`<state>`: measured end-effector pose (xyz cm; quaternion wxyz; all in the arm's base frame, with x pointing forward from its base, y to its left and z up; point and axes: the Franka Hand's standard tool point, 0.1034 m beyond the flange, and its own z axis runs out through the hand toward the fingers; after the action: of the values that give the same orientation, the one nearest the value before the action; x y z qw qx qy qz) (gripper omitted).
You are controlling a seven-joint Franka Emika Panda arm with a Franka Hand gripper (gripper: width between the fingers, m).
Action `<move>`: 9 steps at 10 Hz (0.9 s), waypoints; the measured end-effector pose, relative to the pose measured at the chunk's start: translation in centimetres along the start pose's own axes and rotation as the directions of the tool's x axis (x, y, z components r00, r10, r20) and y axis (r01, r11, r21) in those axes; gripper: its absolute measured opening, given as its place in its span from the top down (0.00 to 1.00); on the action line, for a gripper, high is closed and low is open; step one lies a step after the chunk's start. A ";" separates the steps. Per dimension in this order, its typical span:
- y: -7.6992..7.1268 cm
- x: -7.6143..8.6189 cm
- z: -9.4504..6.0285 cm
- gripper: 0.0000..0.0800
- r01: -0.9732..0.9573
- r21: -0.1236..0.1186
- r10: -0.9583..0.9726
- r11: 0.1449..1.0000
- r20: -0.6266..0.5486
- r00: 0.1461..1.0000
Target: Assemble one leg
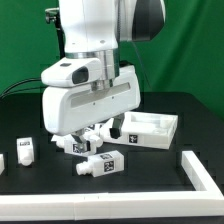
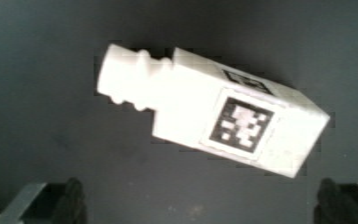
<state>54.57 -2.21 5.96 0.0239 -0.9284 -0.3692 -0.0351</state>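
At the exterior view's far left edge a white piece [image 1: 3,160] is cut off by the frame. Just to its right a spare leg [image 1: 27,150] lies on the black bench [image 1: 150,190], a tag on top. Further right, under the arm's white body, is another tagged white piece [image 1: 68,145]. It is probably a leg too, but the arm hides part of it.

Next comes the pincer [image 1: 92,137], hanging low over the bench with its fingers spread wide and holding nothing. In the wrist view its two dark fingertips [image 2: 51,200] show only at the frame's corners, far apart, with bare bench [image 2: 51,130] between them.

The leg [image 1: 103,165] lies on its side on the bench, just in front of the pincer and slightly to the exterior view's right, not touching it. In the wrist view the leg [image 2: 211,105] lies slantwise ahead of the fingertips, outside the gap between them. One of its faces carries a square tag [image 2: 243,120], and its stepped end points away from the tag.

Right of the arm a flat white panel [image 1: 150,128] with a raised rim rests on the bench. A white bar [image 1: 205,172] runs along the lower right corner.
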 end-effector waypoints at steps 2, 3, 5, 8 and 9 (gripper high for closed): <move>0.1 0.0 0.1 0.19 0.017 -0.005 -0.017 1.000 -0.003 1.000; 0.6 -0.4 0.6 0.19 0.127 -0.053 -0.128 0.991 -0.027 0.991; 0.8 -1.0 2.1 0.19 0.299 -0.077 -0.302 0.951 -0.021 0.953; 0.1 -0.9 2.7 0.19 0.332 -0.147 -0.341 0.932 -0.041 0.939; -0.1 -0.8 2.7 0.19 0.329 -0.147 -0.339 0.933 -0.043 0.940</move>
<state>54.07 -2.53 3.19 -0.0341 -0.8498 -0.5173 -0.0952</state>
